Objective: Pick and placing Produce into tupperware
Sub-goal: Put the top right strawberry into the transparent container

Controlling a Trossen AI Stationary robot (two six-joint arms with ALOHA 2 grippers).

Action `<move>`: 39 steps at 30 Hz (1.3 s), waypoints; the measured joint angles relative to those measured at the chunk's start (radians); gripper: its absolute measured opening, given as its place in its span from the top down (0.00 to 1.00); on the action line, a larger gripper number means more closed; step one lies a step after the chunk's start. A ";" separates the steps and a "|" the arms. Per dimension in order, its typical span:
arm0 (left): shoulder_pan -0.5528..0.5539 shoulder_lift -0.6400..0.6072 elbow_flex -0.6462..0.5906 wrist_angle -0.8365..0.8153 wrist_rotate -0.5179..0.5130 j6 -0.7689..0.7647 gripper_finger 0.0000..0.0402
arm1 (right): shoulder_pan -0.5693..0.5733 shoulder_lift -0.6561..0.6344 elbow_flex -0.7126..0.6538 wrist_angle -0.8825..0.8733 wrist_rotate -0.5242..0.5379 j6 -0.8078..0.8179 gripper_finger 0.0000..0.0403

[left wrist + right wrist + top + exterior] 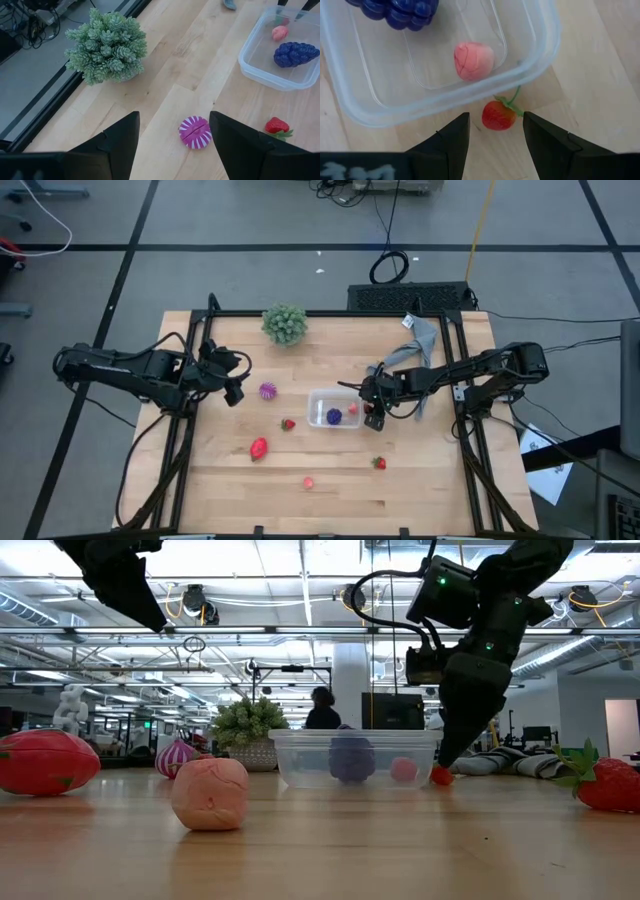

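Left gripper [236,392] raised over the bench [420,480], fingers spread wide, holding nothing; the spiky magenta ball [195,133] lies on the wood just ahead of it, between the finger lines, the green plant [106,46] farther ahead toward the bench edge. A strawberry [288,424] sits beyond the ball, beside the tupperware [322,398]; a larger red piece [259,448] and a pink piece [308,482] lie well apart nearer the front edge. The tupperware holds the purple grape cluster [400,11] and a pink fruit [473,60]. Right gripper [495,131] low at the container's outer wall, fingers parted, straddling a small red strawberry [498,115] on the bench just outside the rim, not clamped. Another strawberry [379,463] sits apart, nearer the front edge than this gripper.
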State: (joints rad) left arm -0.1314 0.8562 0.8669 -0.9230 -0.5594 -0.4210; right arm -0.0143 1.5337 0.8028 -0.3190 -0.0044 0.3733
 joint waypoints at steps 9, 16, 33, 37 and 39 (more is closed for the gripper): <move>0.000 0.000 0.000 0.000 0.000 0.000 0.39 | 0.002 0.000 0.000 0.001 0.000 0.016 0.56; 0.000 0.000 0.000 0.000 0.000 0.000 0.39 | 0.001 0.000 0.000 0.000 0.000 0.019 0.55; 0.000 0.000 0.000 0.000 0.000 0.001 0.39 | 0.000 0.000 0.000 0.004 0.000 0.016 0.43; 0.000 0.000 0.000 0.000 0.000 0.001 0.39 | 0.000 0.000 0.000 0.004 0.000 0.019 0.43; 0.000 0.000 0.000 0.000 0.000 0.001 0.39 | 0.000 0.000 0.000 0.004 0.000 0.019 0.43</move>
State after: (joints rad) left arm -0.1314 0.8563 0.8669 -0.9230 -0.5594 -0.4198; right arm -0.0143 1.5337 0.8028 -0.3145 -0.0048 0.3920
